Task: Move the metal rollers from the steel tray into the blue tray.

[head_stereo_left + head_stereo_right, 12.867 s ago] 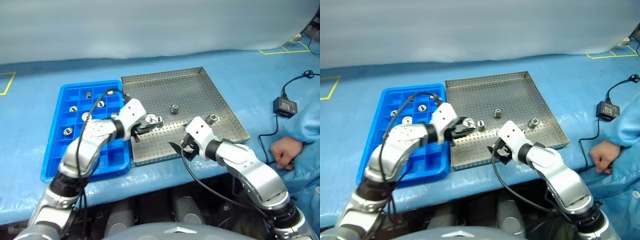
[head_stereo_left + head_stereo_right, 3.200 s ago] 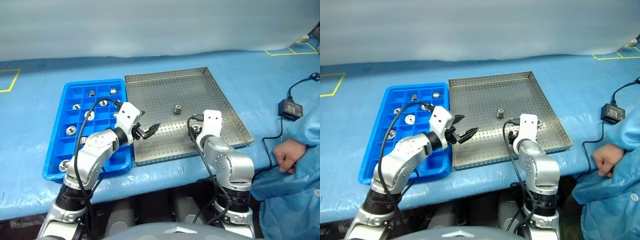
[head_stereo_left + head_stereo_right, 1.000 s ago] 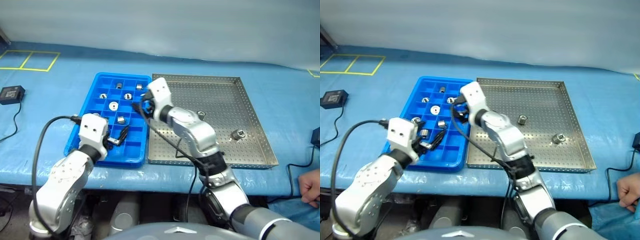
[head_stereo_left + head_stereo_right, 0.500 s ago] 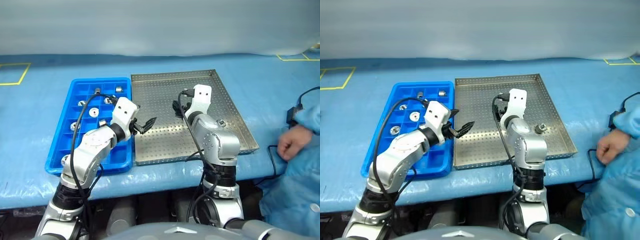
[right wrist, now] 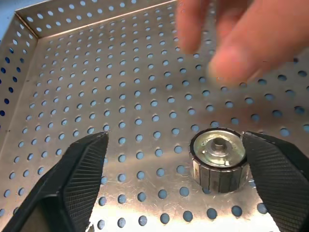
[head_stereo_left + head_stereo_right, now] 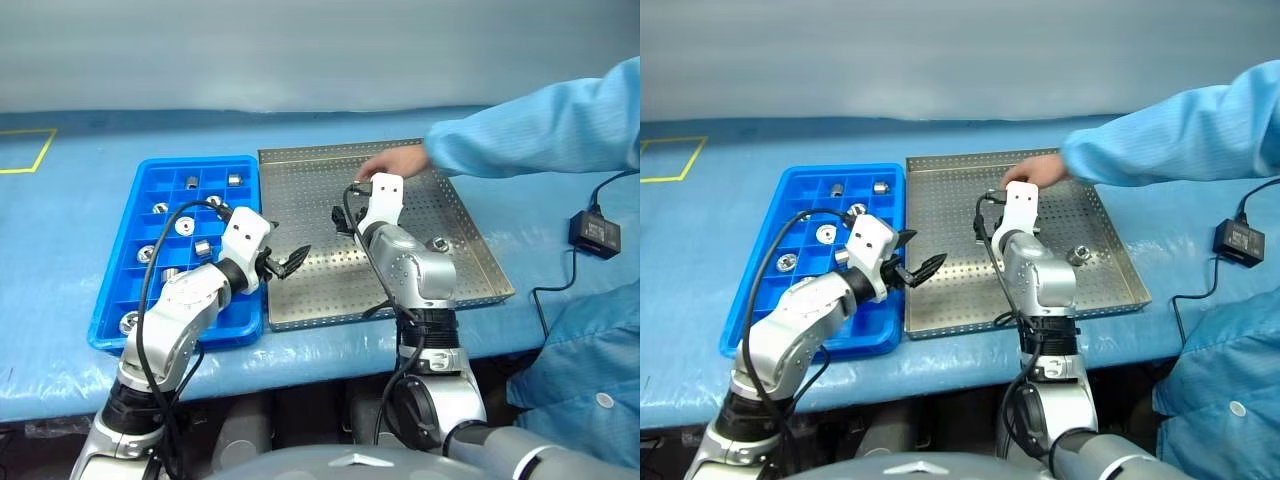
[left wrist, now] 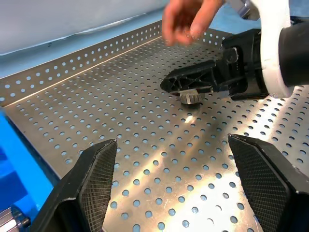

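From the head camera, a steel tray (image 6: 470, 250) sits on a blue-covered table, with a blue tray (image 6: 115, 270) touching it at nine o'clock. Several metal rollers (image 6: 195, 247) rest in the blue compartments; another roller (image 6: 437, 243) lies at the steel tray's three o'clock side. The left gripper (image 6: 283, 263) hovers over the steel tray's nine o'clock edge, jaws spread and empty. A person's hand (image 6: 392, 160) reaches in over the tray's twelve o'clock end.

The right wrist camera adds what the arm hides from above: the right gripper (image 5: 176, 186), jaws wide apart, has a roller (image 5: 218, 159) between its fingers, against the one on the right, standing on the perforated floor. The blurred hand looms beyond it.
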{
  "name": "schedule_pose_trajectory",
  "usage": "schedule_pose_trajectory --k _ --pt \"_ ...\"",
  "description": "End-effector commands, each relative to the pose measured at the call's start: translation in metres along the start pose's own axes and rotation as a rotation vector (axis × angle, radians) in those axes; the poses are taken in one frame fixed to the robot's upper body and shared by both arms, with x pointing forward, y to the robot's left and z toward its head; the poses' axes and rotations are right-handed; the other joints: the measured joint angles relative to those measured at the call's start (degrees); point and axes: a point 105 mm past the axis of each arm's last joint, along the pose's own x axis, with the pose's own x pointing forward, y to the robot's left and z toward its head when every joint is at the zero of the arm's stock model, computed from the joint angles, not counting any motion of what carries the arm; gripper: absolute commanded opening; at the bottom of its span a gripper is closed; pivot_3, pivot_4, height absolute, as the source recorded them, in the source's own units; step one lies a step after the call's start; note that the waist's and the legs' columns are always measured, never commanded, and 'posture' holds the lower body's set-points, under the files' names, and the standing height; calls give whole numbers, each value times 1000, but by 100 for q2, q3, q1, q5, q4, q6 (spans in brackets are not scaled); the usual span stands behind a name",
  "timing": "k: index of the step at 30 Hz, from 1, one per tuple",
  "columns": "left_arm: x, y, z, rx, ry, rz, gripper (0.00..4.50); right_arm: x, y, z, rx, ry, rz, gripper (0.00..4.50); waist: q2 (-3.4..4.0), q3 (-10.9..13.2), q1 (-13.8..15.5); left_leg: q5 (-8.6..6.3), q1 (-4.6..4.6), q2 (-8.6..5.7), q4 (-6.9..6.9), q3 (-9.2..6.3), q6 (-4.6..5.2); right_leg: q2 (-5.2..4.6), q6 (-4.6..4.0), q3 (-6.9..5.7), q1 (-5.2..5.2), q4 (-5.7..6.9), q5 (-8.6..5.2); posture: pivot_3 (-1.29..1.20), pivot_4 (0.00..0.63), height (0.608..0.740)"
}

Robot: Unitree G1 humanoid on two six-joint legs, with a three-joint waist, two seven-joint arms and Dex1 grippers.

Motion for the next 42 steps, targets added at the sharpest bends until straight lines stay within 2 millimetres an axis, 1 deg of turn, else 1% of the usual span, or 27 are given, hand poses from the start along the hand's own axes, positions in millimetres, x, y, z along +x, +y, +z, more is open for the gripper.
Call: schedule_pose_trajectory --k 1,6,19,24,33,37,39,42 --pt "-4 -2 15 15 -59 12 4010 1 6 21 -37 -86 -22 4466 0 0 40 0 0 -1 0 1 0 0 1 0 0 0 0 23 150 740" --pt "-5 -1 13 15 -57 25 4010 5 1 17 -35 -78 -43 4466 0 0 94 0 0 -1 0 1 0 0 1 1 0 0 1 30 150 740" --pt "-4 1 12 19 -53 31 4010 4 -4 14 -23 -75 -55 4466 0 0 124 1 1 -1 1 2 0 0 2 2 0 1 1 25 150 740" --pt "-5 2 11 20 -50 39 4010 2 -1 12 -26 -75 -43 4466 0 0 126 1 2 -1 2 2 1 0 2 2 1 2 1 31 150 740" --pt "-6 3 10 16 -47 45 4010 -3 -5 8 -25 -66 -46 4466 0 0 146 1 1 -1 2 2 1 0 2 2 1 2 1 32 150 740" --pt "-6 2 10 15 -47 40 4010 -5 -5 9 -28 -68 -45 4466 0 0 143 1 2 -1 3 3 1 0 2 2 1 3 2 27 150 740" --pt "-5 2 10 16 -49 35 4010 -7 -2 11 -58 -70 -21 4466 0 0 144 2 2 -1 3 2 1 0 2 2 0 4 1 29 150 740" --pt "-5 0 12 15 -55 28 4010 -15 2 13 -152 -79 42 4466 0 0 146 1 1 -2 3 2 1 0 2 2 1 4 1 34 150 740"
